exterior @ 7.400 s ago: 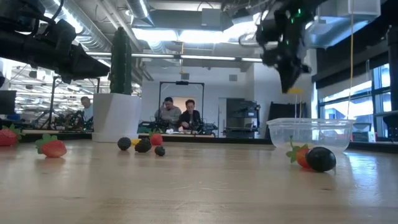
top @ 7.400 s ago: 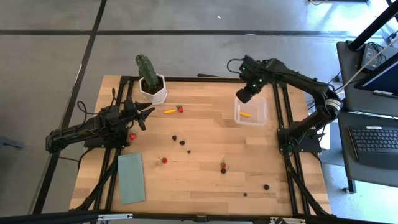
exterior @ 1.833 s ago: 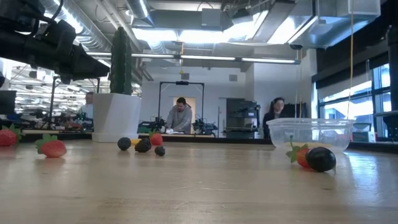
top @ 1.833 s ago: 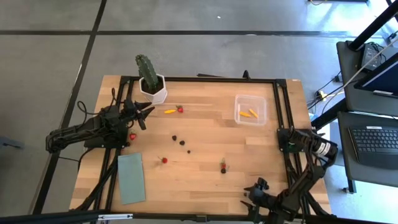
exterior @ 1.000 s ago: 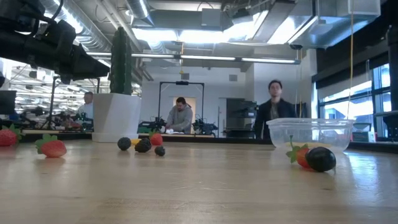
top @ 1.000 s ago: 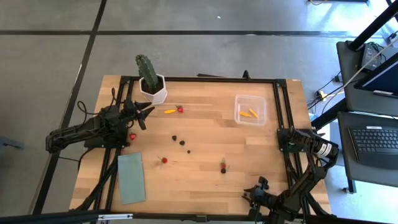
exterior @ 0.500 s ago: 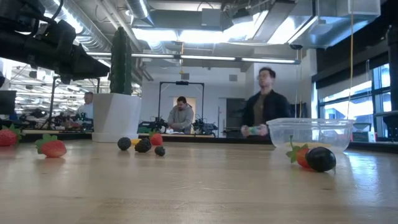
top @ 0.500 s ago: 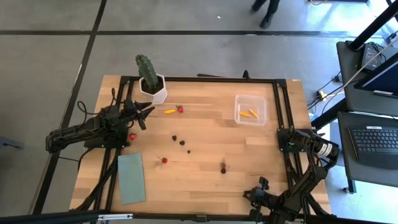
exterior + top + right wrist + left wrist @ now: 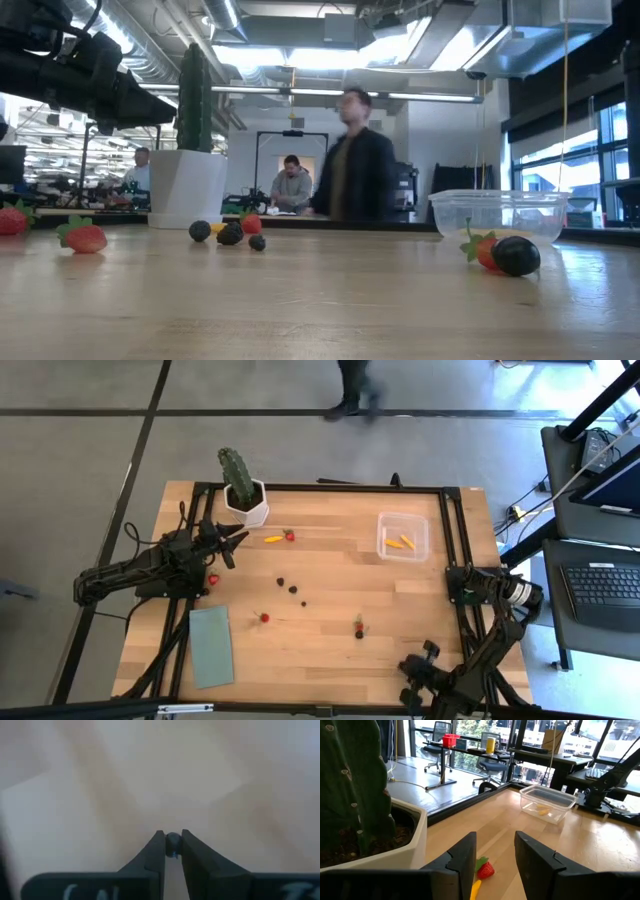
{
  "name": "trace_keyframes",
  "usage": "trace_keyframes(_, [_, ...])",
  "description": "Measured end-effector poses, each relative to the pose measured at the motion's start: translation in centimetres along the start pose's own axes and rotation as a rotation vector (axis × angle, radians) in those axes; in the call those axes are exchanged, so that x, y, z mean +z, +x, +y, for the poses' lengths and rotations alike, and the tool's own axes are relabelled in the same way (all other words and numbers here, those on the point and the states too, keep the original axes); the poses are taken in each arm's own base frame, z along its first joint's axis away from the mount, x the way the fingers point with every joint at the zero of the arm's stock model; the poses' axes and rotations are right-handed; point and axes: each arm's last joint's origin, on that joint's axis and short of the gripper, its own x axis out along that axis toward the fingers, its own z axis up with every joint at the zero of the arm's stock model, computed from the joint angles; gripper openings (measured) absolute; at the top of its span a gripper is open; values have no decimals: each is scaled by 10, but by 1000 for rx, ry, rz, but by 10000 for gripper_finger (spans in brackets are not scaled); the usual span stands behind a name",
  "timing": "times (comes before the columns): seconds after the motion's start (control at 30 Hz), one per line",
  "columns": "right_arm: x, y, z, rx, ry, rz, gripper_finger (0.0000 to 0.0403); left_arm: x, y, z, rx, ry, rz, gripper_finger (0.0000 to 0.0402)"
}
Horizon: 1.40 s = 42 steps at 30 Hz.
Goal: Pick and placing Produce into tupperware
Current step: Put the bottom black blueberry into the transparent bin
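Pick step: at the high view's bottom right, the right gripper [image 9: 169, 851] is clenched on a small dark berry [image 9: 172, 840]. Next, by my reading: lift and carry to the clear tupperware [image 9: 403, 536], upper right. Left gripper [image 9: 492, 865], slightly parted and empty, waits by the cactus pot [image 9: 246, 503]. Wooden table [image 9: 330, 640]; a person [image 9: 355, 170] passes behind.

Two dark jointed arms, black wedge-shaped fingers [image 9: 465, 860] (matte), loose black cables
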Motion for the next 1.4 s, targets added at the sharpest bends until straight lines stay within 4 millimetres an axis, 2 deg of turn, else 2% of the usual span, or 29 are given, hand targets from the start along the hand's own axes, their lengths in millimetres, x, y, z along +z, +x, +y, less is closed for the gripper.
trace_keyframes(0.1, [37, -19, -15, -76, 19, -38, 47, 0, 0, 0, 0, 0, 0, 126])
trace_keyframes(0.23, [89, -50, -54, -188, 91, -117, 47, 0, 0, 0, -1, 0, 0, 126])
trace_keyframes(0.37, [145, -84, -105, -229, 228, -101, 47, 0, 0, 0, 0, 0, 0, 126])
trace_keyframes(0.47, [180, -107, -147, -205, 389, -77, 47, 0, 0, 0, 0, 0, 0, 126])
trace_keyframes(0.6, [211, -128, -198, -155, 548, -100, 45, 0, 0, 0, -1, 0, 0, 126])
trace_keyframes(0.73, [225, -139, -238, -172, 606, -123, 45, 0, 0, 0, 0, 0, 0, 126])
trace_keyframes(0.83, [234, -137, -252, -202, 629, -137, 45, 0, 0, 0, -1, 0, 0, 126])
trace_keyframes(0.97, [252, -124, -258, -202, 618, -102, 45, 0, 0, 0, -1, 1, 0, 126])
trace_keyframes(1.13, [272, -96, -267, -262, 609, 16, 45, 0, 0, 0, 0, 3, 0, 126])
trace_keyframes(1.4, [298, -36, -286, -316, 556, 257, 45, 0, 0, 0, -1, 1, 0, 126])
